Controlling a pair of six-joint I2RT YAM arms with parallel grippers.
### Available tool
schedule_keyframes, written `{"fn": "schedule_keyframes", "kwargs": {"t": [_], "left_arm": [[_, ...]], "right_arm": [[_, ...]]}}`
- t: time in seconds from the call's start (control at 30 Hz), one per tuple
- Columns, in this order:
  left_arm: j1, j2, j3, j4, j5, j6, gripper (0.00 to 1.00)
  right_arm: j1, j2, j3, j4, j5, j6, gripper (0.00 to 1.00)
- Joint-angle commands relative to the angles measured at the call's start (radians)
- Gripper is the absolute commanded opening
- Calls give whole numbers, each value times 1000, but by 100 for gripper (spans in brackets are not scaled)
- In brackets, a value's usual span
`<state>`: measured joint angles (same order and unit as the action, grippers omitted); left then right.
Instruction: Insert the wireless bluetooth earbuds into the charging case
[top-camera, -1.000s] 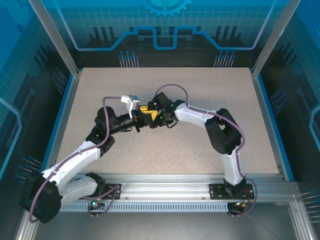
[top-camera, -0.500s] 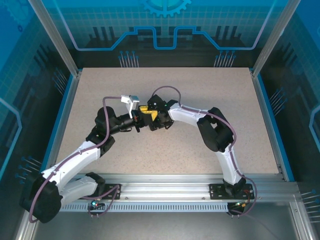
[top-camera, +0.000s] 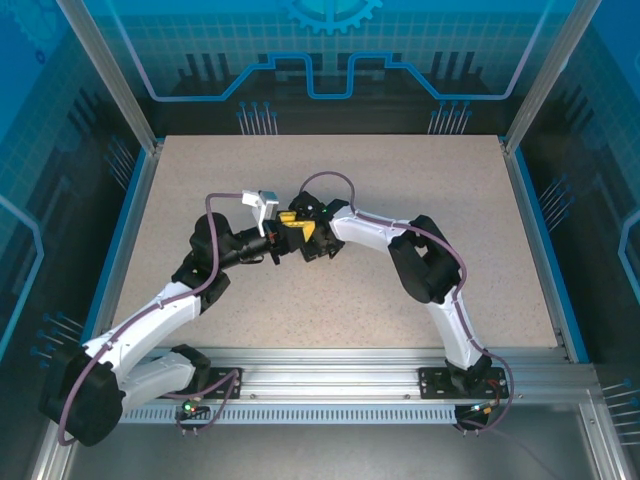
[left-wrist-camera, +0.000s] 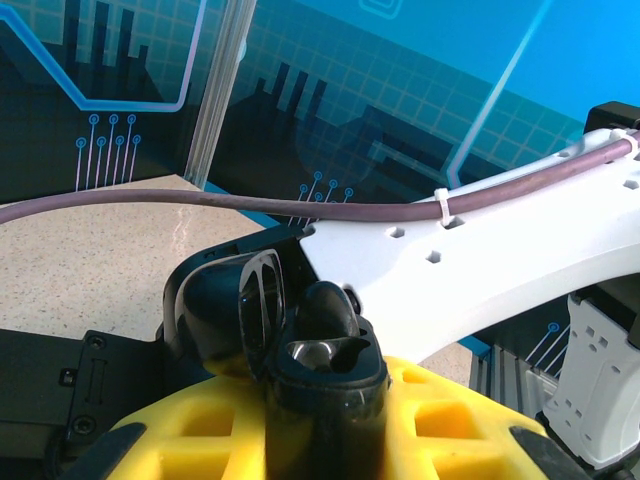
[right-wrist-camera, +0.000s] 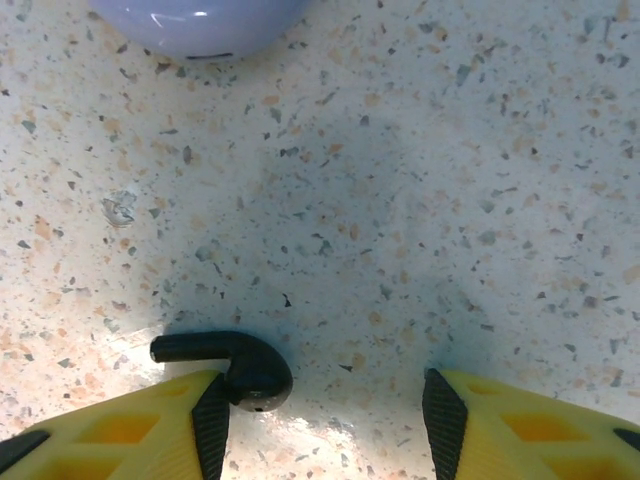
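In the left wrist view my left gripper (left-wrist-camera: 322, 440) is shut on a black charging case (left-wrist-camera: 325, 385), held upright with its lid (left-wrist-camera: 258, 310) swung open to the left. One glossy well in the case faces up. A rounded black shape stands behind that well; I cannot tell what it is. In the right wrist view a black stemmed earbud (right-wrist-camera: 238, 366) lies on the speckled table. Its head touches the left pad (right-wrist-camera: 212, 425) of my open right gripper (right-wrist-camera: 325, 420), and its stem points left. From above, both grippers meet at mid-table, left gripper (top-camera: 272, 240) (top-camera: 298, 232) against right gripper.
A pale lavender round case (right-wrist-camera: 195, 18) sits on the table just beyond the right gripper. The right arm's white link (left-wrist-camera: 500, 240) crosses close over the held case. The speckled table (top-camera: 400, 170) is bounded by blue edges and glass walls.
The right arm's elbow has swung left and folded in, easing its gripper slightly left toward the left gripper. The left arm and the case have not moved.
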<state>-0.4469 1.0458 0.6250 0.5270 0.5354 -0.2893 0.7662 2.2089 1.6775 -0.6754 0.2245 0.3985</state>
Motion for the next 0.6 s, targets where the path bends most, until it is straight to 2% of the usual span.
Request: {"fn": "schedule_keyframes", "kwargs": {"t": [0.0,0.2,0.57], "left_arm": [[9,-6,4,-3,-12,-6,8],[9,-3,3,-4,-12,-7,8],[9,9,3,4,-11,-10,8]], "right_arm": [[-2,-4,-8,-56,78,-16,57],[-16,-18,-21,-78,139,-28,57],[-44,-62,-55,-86,175,-46,57]]}}
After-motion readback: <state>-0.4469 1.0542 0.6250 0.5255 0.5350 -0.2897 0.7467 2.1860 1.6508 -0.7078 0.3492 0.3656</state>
